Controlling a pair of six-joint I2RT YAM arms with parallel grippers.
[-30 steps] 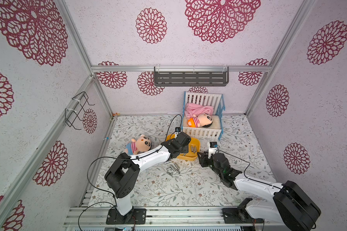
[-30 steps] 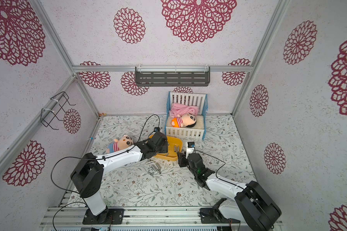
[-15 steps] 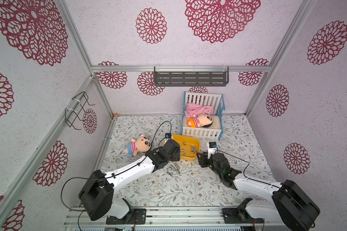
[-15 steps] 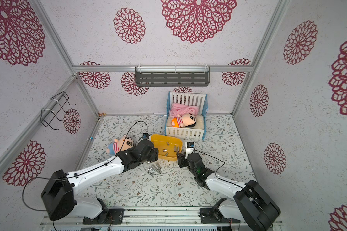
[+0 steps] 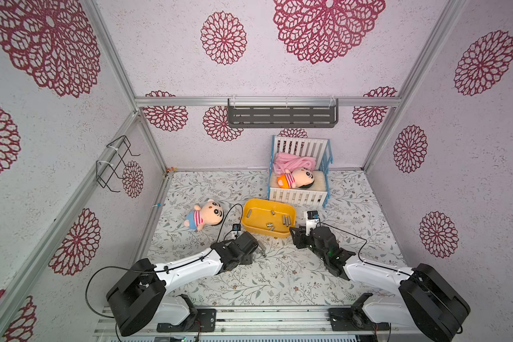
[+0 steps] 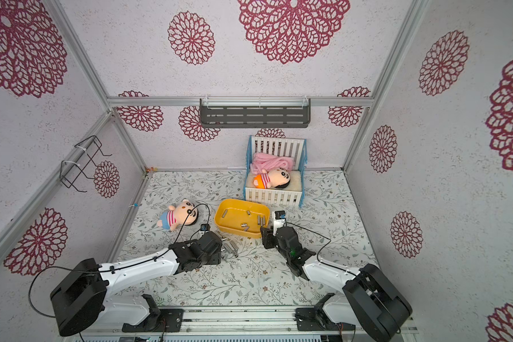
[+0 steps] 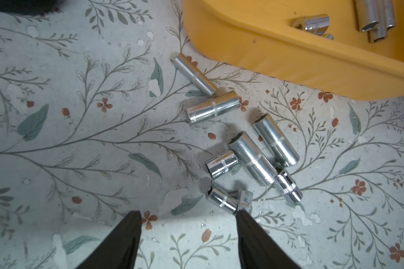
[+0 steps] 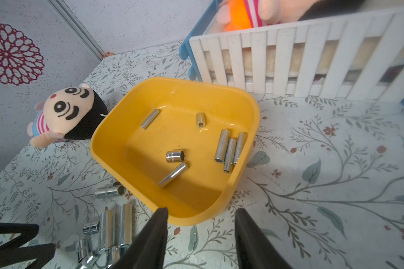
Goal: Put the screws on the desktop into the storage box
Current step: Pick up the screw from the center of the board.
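Silver metal screws (image 7: 252, 160) lie clustered on the white leaf-printed desktop (image 7: 79, 139), just beside the shallow yellow plastic storage box (image 8: 117, 149) holding more. We see our left gripper (image 7: 188, 213) spread empty near them, our right gripper (image 8: 202, 209) parted at the box's corner.

Vine-print desktop (image 5: 279, 281) carries a yellow box (image 5: 265, 232), with a crib (image 5: 298, 197) near behind it by the back wall. Doll (image 5: 203, 213) lies on the box's left-arm side. Several loose screws (image 7: 254, 160) cluster just beside its front wall.
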